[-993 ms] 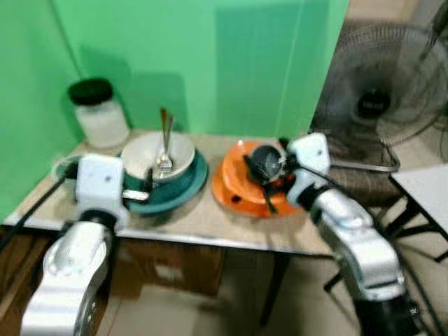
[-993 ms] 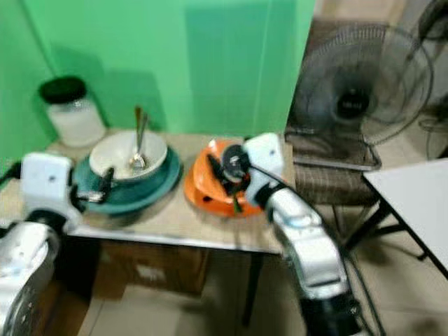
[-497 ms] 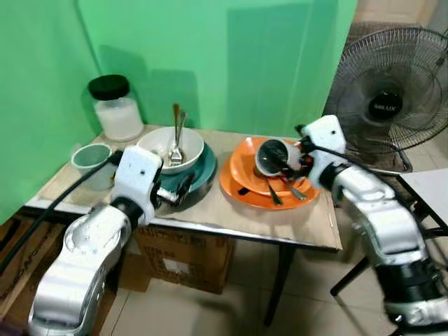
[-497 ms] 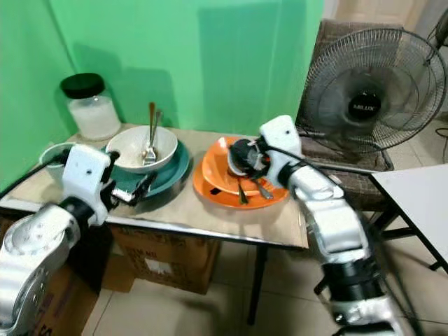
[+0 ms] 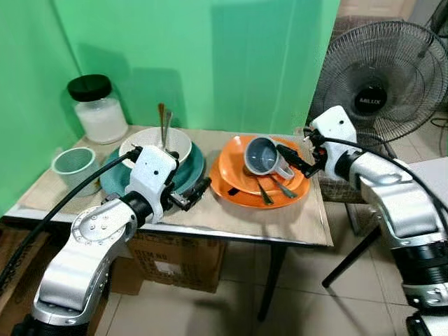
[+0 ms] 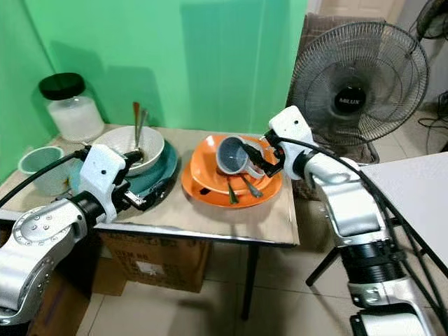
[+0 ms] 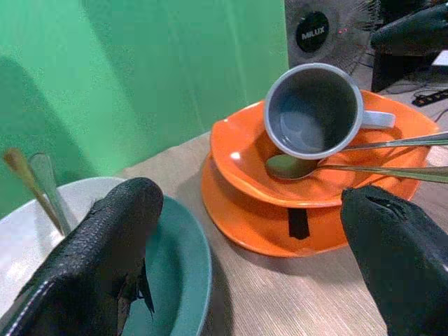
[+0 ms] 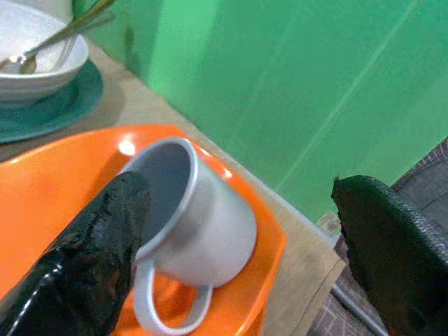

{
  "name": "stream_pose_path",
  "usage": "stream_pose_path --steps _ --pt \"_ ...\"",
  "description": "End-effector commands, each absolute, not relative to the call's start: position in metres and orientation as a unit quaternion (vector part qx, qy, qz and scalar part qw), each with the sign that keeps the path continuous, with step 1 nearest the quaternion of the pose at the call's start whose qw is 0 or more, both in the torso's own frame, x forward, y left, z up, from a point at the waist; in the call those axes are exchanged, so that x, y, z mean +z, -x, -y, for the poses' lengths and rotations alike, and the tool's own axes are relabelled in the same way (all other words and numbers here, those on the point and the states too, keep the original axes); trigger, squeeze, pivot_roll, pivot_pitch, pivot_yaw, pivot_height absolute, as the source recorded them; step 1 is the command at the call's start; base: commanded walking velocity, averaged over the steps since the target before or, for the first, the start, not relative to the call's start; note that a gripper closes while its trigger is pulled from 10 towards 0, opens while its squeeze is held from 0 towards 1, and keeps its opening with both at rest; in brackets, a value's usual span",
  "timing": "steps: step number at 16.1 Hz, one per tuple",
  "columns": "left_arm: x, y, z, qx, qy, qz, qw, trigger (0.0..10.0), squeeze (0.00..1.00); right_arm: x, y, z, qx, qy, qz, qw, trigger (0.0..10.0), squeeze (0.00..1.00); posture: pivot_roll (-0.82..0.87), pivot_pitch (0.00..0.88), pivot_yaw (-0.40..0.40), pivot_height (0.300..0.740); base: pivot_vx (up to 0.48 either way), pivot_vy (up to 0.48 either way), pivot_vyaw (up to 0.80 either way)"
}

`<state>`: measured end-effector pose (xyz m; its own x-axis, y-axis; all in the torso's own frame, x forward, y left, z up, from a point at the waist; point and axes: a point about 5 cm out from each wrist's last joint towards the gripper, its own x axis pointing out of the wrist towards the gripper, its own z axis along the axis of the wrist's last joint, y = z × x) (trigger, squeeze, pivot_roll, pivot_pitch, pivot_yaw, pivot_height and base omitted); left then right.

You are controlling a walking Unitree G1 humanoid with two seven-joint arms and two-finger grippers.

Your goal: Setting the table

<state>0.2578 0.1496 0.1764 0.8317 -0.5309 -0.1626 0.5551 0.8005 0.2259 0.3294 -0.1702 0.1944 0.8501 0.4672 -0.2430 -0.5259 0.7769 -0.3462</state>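
Grey mug lies tipped on its side on the orange bowl, mouth toward the camera and the robot's left, handle toward the right gripper. Orange bowl sits stacked on an orange plate. 2 metal utensils rest in the bowl just in front of the mug; the left wrist view shows at least 1 is a spoon.

Right gripper: fingers spread wide, 1 on each side of the mug in the right wrist view, holding nothing. Whether a finger touches the mug handle: cannot tell.

Left of the orange stack, a white bowl with 2 utensils standing in it sits on a teal plate.

Left gripper: in the air well above the table, near the teal plate's front right side, fingers wide apart, empty.

Pale green cup stands at the table's left end. Glass jar with black lid behind it, against the green backdrop. Table wood-topped. Floor fan to the right behind the table.
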Motion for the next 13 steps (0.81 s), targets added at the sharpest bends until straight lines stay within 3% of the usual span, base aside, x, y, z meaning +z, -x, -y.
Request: stream_pose_path --steps 1,6,13 --pt "0.174 -0.256 -0.156 -0.278 -0.136 -0.054 0.949 10.0 0.0 0.195 -0.324 0.163 0.294 0.203 -0.072 0.931 10.0 1.0 -0.13 0.0 0.027 0.74 0.0 0.0 0.0" --pt "0.178 -0.248 -0.166 -0.274 -0.155 -0.056 0.948 10.0 0.0 0.193 -0.317 0.153 0.319 0.202 -0.064 0.924 10.0 1.0 -0.07 0.0 0.02 0.74 0.0 0.0 0.0" --pt "0.169 -0.25 -0.13 -0.359 -0.139 -0.056 0.921 10.0 0.0 0.183 -0.297 0.179 0.301 0.225 -0.079 0.923 10.0 1.0 -0.14 0.0 0.08 0.74 0.0 0.0 0.0"
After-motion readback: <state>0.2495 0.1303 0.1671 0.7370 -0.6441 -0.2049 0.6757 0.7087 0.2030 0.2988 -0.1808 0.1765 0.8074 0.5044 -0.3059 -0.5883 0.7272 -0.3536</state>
